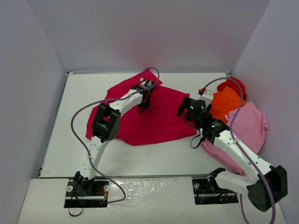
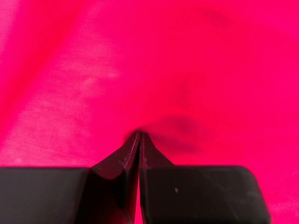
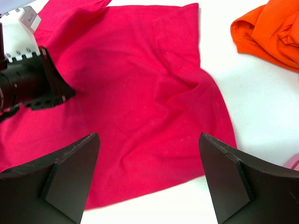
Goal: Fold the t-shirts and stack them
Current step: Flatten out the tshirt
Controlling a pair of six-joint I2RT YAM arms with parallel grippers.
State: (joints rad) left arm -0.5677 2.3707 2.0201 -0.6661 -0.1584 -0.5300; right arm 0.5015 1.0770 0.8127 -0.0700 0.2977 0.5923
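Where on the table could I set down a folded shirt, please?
Bare table lies left of the crimson shirt, up to the wall, and along the near edge in front of it. The right side is crowded: the orange shirt, red shirt and pink shirt lie bunched together there.

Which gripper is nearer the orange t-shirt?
Right. The right gripper hovers open just left of the orange t-shirt; the left gripper is farther left, shut on the crimson t-shirt.

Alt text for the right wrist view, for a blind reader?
The right gripper hangs open above the crimson t-shirt spread on the white table; the left gripper touches it at left, an orange t-shirt lies top right.
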